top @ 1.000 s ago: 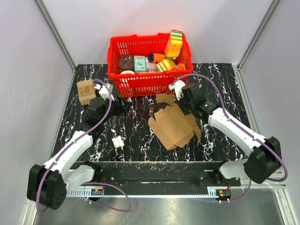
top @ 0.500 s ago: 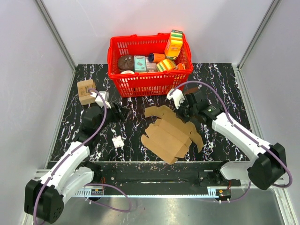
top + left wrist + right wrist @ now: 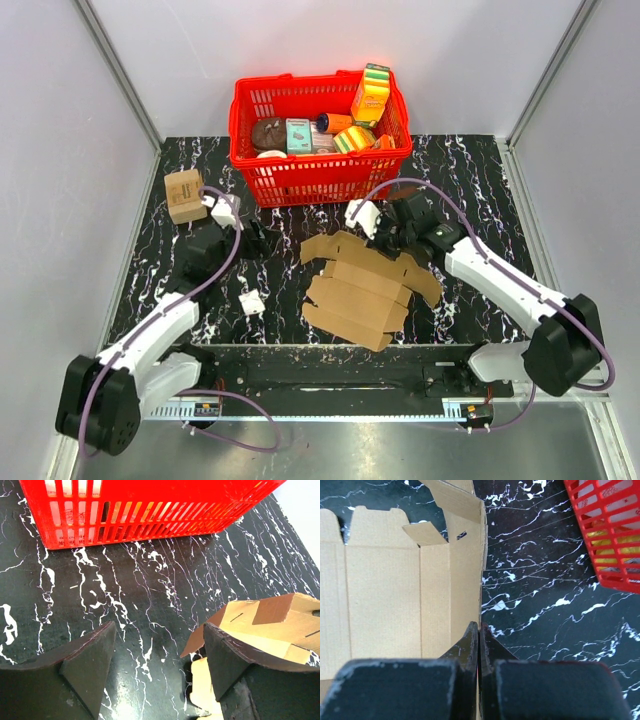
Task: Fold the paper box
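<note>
Room: from my station I see pale grey wall panels (image 3: 60,150) closing in three sides, with bare metal frame posts (image 3: 120,75) running up the back corners.
Surface: the table (image 3: 480,170) is black marble-look with thin white veins, and glossy enough to show glare in the left wrist view.
Near edge: a metal rail (image 3: 330,375) runs across the front, carrying both arm bases and their purple cables.
Red basket (image 3: 320,160): it stands at the back centre of the table, slatted walls, packed with colourful packages; a yellow-orange carton (image 3: 371,95) stands upright in its far right corner.
Paper box (image 3: 360,290): plain brown cardboard, mostly flat on the table in front of the basket, slightly right of centre, with creases and notched flaps showing. Its far flaps are lifted off the surface.
Right claw (image 3: 479,630): I read it as pinched tight on the box's far edge, with the two fingers pressed together over the cardboard.
Left claw (image 3: 160,626): its jaws are spread wide over bare table with nothing between them; a raised flap of the box sits just beside its right finger.
Tan cube box (image 3: 184,195): on the table's left side, near the basket's left corner and well apart from the cardboard.
White scrap (image 3: 252,302): a small pale piece lies on the table between the left arm and the cardboard; I cannot tell what it is.
</note>
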Controlling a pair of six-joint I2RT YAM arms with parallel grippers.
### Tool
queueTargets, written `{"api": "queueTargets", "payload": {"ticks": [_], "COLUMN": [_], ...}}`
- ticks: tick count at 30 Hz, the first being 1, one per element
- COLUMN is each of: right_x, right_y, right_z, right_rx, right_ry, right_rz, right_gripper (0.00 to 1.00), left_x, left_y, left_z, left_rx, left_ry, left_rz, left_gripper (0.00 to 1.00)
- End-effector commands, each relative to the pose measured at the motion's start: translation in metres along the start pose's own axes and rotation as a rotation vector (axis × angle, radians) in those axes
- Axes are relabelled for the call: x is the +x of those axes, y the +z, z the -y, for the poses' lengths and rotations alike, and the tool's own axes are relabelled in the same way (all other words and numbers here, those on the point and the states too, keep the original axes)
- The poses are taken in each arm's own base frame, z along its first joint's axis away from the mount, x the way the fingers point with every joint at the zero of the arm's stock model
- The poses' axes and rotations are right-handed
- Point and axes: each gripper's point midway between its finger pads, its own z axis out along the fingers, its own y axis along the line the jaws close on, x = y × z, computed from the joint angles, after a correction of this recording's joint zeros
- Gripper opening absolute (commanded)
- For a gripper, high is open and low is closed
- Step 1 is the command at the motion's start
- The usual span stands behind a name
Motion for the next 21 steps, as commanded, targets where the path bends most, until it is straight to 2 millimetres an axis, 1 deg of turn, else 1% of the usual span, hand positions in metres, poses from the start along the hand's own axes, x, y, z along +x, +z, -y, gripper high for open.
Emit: {"api": "queueTargets", "payload": {"ticks": [1,2,3,4,5,6,7,8,9,10,11,12,13,15,16,17,18,19,20,21], "right_x": [-0.016,-0.014,-0.009,-0.009,-0.01,-0.002,-0.006,0.0,-0.002,-0.007,-0.001,-0.003,-0.008,-0.007,-0.014,-0.011,-0.012,-0.015,-0.012,-0.012], "right_y": [0.009,0.01,0.011,0.011,0.01,0.012,0.012,0.012,0.012,0.011,0.01,0.01,0.009,0.009,0.009,0.009,0.01,0.009,0.012,0.012], "right_z": [0.016,0.018,0.019,0.024,0.026,0.025,0.03,0.026,0.025,0.027,0.022,0.021,0.022,0.019,0.019,0.017,0.015,0.017,0.015,0.015], "right_rx": [0.05,0.06,0.065,0.099,0.118,0.129,0.162,0.17,0.183,0.206,0.211,0.218,0.236,0.243,0.26,0.265,0.267,0.287,0.287,0.293], "right_ry": [-0.149,-0.167,-0.21,-0.236,-0.259,-0.289,-0.307,-0.321,-0.348,-0.372,-0.39,-0.417,-0.425,-0.41,-0.413,-0.41,-0.413,-0.419,-0.418,-0.421], "right_rz": [0.062,0.056,0.043,0.042,0.046,0.037,0.059,0.064,0.079,0.11,0.117,0.131,0.152,0.167,0.193,0.195,0.201,0.211,0.203,0.204], "right_gripper": [0.0,0.0,0.0,0.0,0.0,0.0,0.0,0.0,0.0,0.0,0.0,0.0,0.0,0.0,0.0,0.0,0.0,0.0,0.0,0.0], "left_x": [-0.021,-0.021,-0.022,-0.018,-0.016,-0.018,-0.012,-0.011,-0.01,-0.005,-0.003,-0.004,0.001,0.006,0.007,0.009,0.016,0.016,0.018,0.025], "left_y": [0.018,0.021,0.023,0.027,0.029,0.032,0.036,0.039,0.041,0.045,0.046,0.048,0.049,0.051,0.052,0.053,0.055,0.057,0.058,0.059], "left_z": [0.0,-0.001,-0.003,-0.006,-0.007,-0.006,-0.008,-0.008,-0.008,-0.008,-0.007,-0.004,-0.002,0.003,0.005,0.006,0.008,0.011,0.013,0.016], "left_rx": [0.016,0.015,0.014,0.011,0.012,0.022,0.022,0.028,0.037,0.047,0.059,0.076,0.1,0.139,0.151,0.164,0.185,0.203,0.217,0.245], "left_ry": [0.05,0.05,0.052,0.051,0.053,0.057,0.055,0.058,0.066,0.067,0.072,0.085,0.089,0.104,0.108,0.12,0.121,0.125,0.127,0.124], "left_rz": [0.088,0.085,0.09,0.078,0.078,0.091,0.073,0.068,0.066,0.046,0.04,0.045,0.028,0.015,0.007,-0.001,-0.028,-0.033,-0.043,-0.071], "left_gripper": [0.75,0.75,0.75,0.75,0.75,0.75,0.75,0.75,0.75,0.75,0.75,0.75,0.75,0.76,0.76,0.76,0.76,0.76,0.75,0.74]}}
